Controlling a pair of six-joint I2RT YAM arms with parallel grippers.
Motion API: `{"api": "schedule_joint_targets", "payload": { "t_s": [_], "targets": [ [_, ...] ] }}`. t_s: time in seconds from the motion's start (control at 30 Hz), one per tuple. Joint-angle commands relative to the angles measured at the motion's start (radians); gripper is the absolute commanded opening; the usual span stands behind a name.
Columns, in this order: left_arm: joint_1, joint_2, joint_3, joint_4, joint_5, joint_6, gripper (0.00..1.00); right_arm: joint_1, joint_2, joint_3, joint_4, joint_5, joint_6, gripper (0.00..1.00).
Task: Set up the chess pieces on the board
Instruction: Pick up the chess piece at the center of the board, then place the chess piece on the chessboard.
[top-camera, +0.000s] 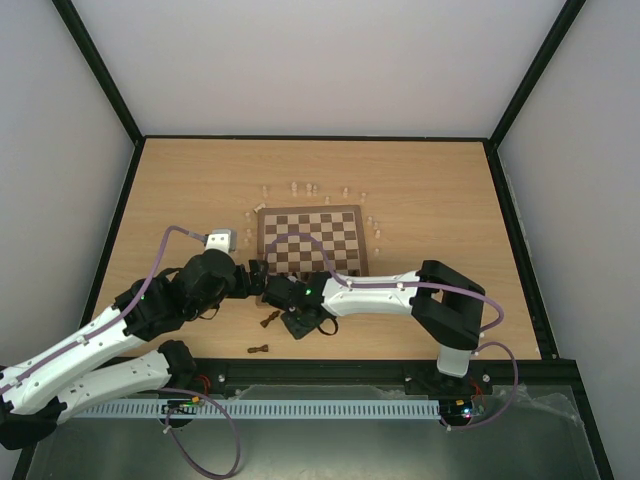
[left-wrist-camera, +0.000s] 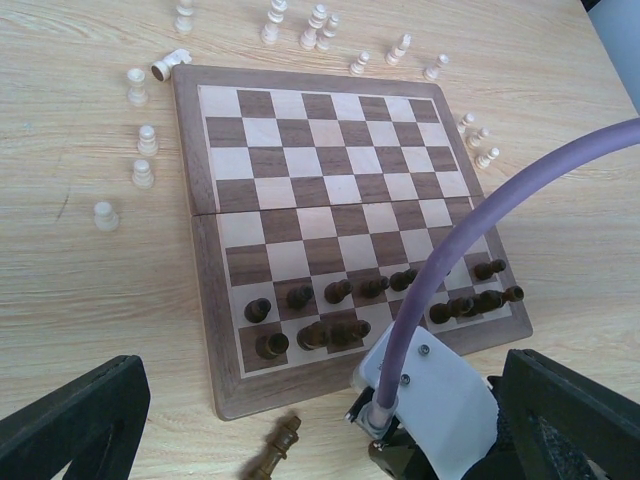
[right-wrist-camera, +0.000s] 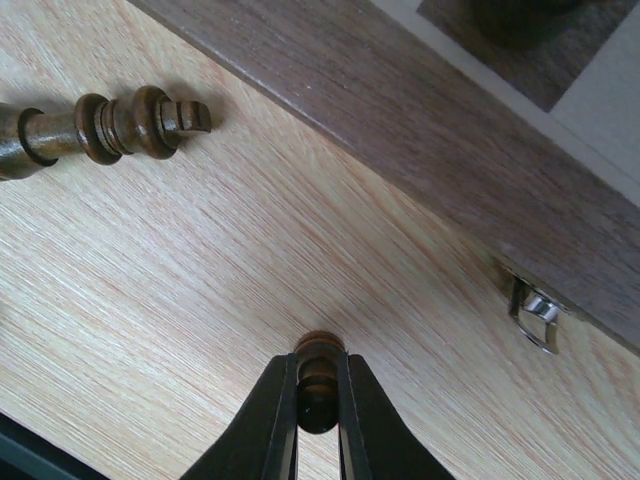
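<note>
Right end effector (right-wrist-camera: 318, 400) was pinched on a dark chess piece (right-wrist-camera: 318, 358) low over the desk (right-wrist-camera: 200, 280), just off the board (right-wrist-camera: 400, 130) at its 6 o'clock edge. This was judged a pick for the near rows, where the other dark men (left-wrist-camera: 340, 290) stood. Left end effector (left-wrist-camera: 320, 430) hung spread and held nothing, while pale pieces (left-wrist-camera: 143, 140) lay unplaced around the board from 9 to 3 o'clock.

Right wrist view: a dark chess piece (right-wrist-camera: 319, 350) pinched in the right gripper (right-wrist-camera: 318, 385) shows only its tip. At ten o'clock, a fallen dark piece (right-wrist-camera: 110, 125) is cut by the left edge. At one o'clock, a blurred piece (right-wrist-camera: 520, 15) runs off the top. Left wrist view: a purple cable (left-wrist-camera: 450, 265) hides part of the dark row (left-wrist-camera: 338, 291) at five o'clock. From above, the pale pieces (top-camera: 293, 187) are too small to name.
</note>
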Motion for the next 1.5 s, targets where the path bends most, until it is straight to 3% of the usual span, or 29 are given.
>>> {"api": "schedule_joint_targets", "payload": {
  "t_s": [0.0, 0.27, 0.5, 0.9, 1.47],
  "targets": [
    [0.007, -0.006, 0.004, -0.008, -0.015, 0.001, 0.99, -0.013, -0.062, 0.017, -0.082, 0.036, 0.003, 0.02],
    [0.007, -0.003, 0.003, -0.007, -0.011, 0.004, 0.99, -0.092, -0.241, 0.056, -0.227, 0.086, -0.021, 0.02],
    [0.007, 0.017, 0.003, -0.002, -0.006, 0.011, 0.99, -0.253, -0.336, 0.083, -0.300, 0.122, -0.079, 0.02],
    [0.011, 0.030, 0.003, 0.000, 0.002, 0.016, 0.99, -0.413, -0.217, 0.099, -0.239, 0.084, -0.178, 0.02],
    [0.015, 0.034, 0.004, -0.002, 0.003, 0.016, 0.99, -0.427, -0.065, 0.107, -0.183, 0.065, -0.210, 0.05]
  ]
}}
